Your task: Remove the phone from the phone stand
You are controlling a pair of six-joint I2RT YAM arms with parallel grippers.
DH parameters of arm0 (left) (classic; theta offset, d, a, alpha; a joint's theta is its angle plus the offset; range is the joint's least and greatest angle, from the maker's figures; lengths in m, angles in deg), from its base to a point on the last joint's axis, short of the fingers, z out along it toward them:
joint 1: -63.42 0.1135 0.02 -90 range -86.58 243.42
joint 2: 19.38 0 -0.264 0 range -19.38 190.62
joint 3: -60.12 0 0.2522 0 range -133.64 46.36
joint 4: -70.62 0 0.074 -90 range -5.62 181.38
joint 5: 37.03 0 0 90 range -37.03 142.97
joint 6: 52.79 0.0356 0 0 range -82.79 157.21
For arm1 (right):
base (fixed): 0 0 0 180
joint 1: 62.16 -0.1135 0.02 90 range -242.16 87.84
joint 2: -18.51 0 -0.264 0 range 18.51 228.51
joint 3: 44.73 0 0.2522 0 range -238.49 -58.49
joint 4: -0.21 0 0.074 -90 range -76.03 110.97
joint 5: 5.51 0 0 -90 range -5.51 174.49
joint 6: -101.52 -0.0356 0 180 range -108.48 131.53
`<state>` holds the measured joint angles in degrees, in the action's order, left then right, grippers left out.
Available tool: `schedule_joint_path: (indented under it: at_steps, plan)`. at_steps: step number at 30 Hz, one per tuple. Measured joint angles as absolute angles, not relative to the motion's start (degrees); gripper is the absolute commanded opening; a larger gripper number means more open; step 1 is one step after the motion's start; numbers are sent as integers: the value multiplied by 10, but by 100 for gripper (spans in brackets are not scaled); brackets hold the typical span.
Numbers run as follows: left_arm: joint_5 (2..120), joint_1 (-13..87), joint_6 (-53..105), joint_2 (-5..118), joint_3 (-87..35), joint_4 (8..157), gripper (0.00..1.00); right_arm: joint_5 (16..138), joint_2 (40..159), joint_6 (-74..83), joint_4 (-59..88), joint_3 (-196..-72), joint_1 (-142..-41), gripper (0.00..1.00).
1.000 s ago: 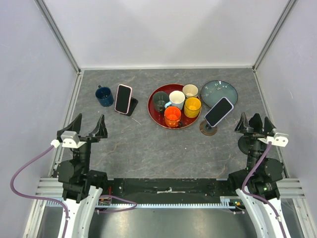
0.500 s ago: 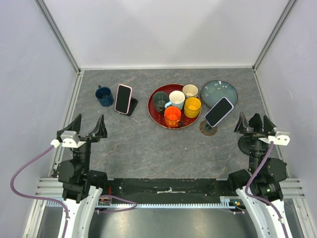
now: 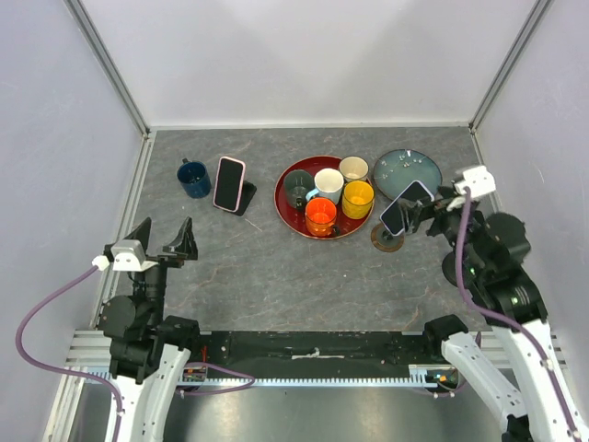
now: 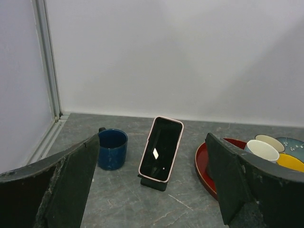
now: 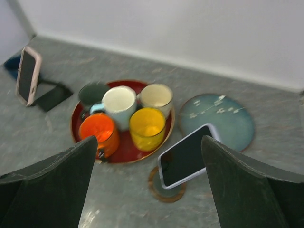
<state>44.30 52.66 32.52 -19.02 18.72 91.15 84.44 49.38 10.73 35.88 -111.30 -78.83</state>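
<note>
**Step in hand: approach, before the grasp.**

Two phones stood on the table, each on its own stand.

- The pale-cased phone leaned tilted, screen up, on a round stand. It sat between the red tray of cups and the teal plate.
- The pink-cased phone leaned on a black stand just beside the blue mug.

**Gripper state**

- The right gripper was fully spread and held nothing. It hovered above the pale-cased phone, whose upper end lay in line with its right finger. No contact was visible.
- The left gripper was also fully spread and empty. It sat raised near its base, well apart from the pink-cased phone, and faced it.

**Assessment**

The right arm appeared to be the working arm and the pale-cased phone its target. Neither phone had left its stand.

**Next move**

1. Lower the right gripper until its fingers bracket the long edges of the phone.
2. Keep the fingers off the screen face and clear of the yellow cup and the plate.
3. Close the fingers on the edges.
4. Draw the phone up and along its lean, so that the stand's lip releases it without tipping the stand.
</note>
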Motion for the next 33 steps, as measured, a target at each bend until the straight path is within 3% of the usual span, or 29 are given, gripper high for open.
schedule_joint_path:
  at_steps: [4, 13, 17, 23, 30, 33]
  plan:
    - [443, 518, 323, -190, 182, 941, 100, 793, 574, 72, 415, -1140, -789, 98]
    - [443, 503, 321, -190, 176, 983, 100, 905, 769, -31, 491, -1189, -783, 98]
    - [443, 494, 321, -190, 173, 992, 100, 913, 823, -62, 491, -1189, -732, 98]
    - [441, 482, 321, -190, 169, 997, 100, 944, 830, -96, 474, -1189, -643, 98]
    - [441, 476, 321, -190, 169, 1004, 100, 909, 820, -101, 423, -1173, -639, 98]
    - [441, 475, 321, -190, 169, 1005, 100, 887, 826, -101, 414, -1156, -639, 91]
